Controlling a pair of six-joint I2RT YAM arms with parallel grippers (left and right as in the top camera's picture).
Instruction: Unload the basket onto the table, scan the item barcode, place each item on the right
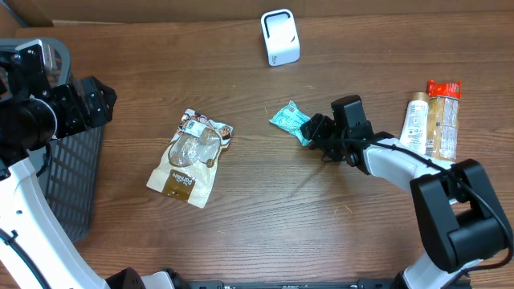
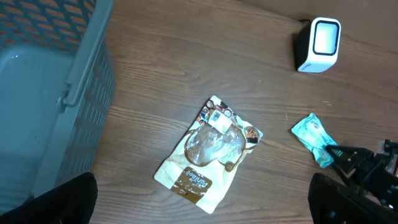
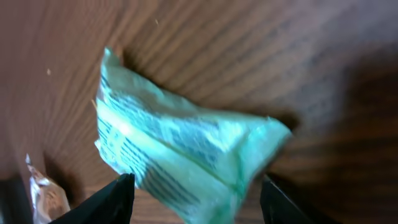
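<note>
— Placement is queried first: where is the teal packet (image 1: 287, 120) found?
— It is seen lying flat on the table (image 1: 241, 233), at six o'clock from the white scanner (image 1: 279, 37) and well apart from it. The scanner's pale window is turned toward the table's middle, so a barcode can be shown there once the packet is lifted.
— How is the right gripper (image 1: 315, 128) set?
— It is set at the packet's four o'clock, jaws parted and straddling the crimped end. A gap is seen beside one finger (image 3: 286, 205), so no clamp is judged made. That end is likely chosen so the printed face is left uncovered.
— And the left gripper (image 1: 95, 98)?
— It is held wide open at nine o'clock, beside the basket (image 1: 68, 193), clear of the work. The brown pouch (image 1: 191, 156) is left untouched.
</note>
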